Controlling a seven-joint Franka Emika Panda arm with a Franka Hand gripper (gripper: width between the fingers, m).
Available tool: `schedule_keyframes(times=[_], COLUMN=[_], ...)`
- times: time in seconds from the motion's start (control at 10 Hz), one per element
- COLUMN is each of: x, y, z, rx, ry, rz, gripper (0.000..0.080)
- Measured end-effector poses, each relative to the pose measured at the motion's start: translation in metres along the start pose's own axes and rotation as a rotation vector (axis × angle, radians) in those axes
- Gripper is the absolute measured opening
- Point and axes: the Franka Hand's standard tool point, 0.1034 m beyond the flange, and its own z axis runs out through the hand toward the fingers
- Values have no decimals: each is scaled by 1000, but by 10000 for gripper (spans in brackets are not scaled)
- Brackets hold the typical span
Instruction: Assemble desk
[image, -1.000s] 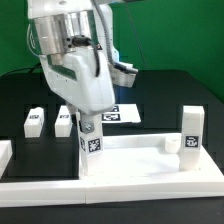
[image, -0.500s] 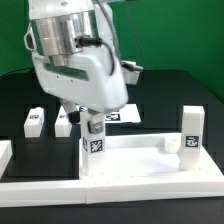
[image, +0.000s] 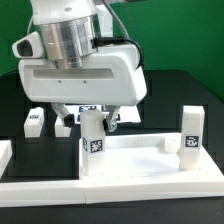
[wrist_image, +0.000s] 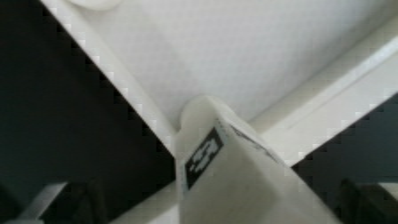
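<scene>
1. The desk tabletop (image: 150, 168), a white tray with a raised rim, lies low and centre in the exterior view on the black table (image: 40, 160). The wrist view shows its pale floor and rim (wrist_image: 267, 50).
2. One white leg (image: 92, 140) stands upright in the tabletop's 9 o'clock corner. It carries a black-and-white square tag (image: 94, 147), seen closer in the wrist view (wrist_image: 203, 152). The tag is a pattern, with no legible lettering.
3. The gripper (image: 95, 122) sits over this leg's top, released. Its dark fingers (wrist_image: 45, 200) stand off on either side of the leg (wrist_image: 231, 175) with gaps showing.
4. A second leg (image: 190, 128) stands upright at the 3 o'clock corner, with its tag (image: 190, 143) facing the camera.
5. Two loose legs (image: 34, 120) (image: 64, 122), each tagged, sit on the table at about 10 o'clock from the tabletop, close together.
6. A long white rail (image: 40, 187) runs along the 6 o'clock edge, touching the tabletop's front.
</scene>
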Motion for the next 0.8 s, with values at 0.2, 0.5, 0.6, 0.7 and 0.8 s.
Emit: schedule_keyframes(times=[0.2, 0.5, 0.6, 0.7, 0.8], x=[0, -1, -1, -1, 0], y=[-7, -7, -7, -7, -5], z=[-1, 0, 0, 1, 1], rx=[-31, -43, -43, -44, -47], ry=[-2, -12, -12, -11, -9], rz=[-471, -498, -477, -406, -328], gripper=[649, 523, 523, 346, 346])
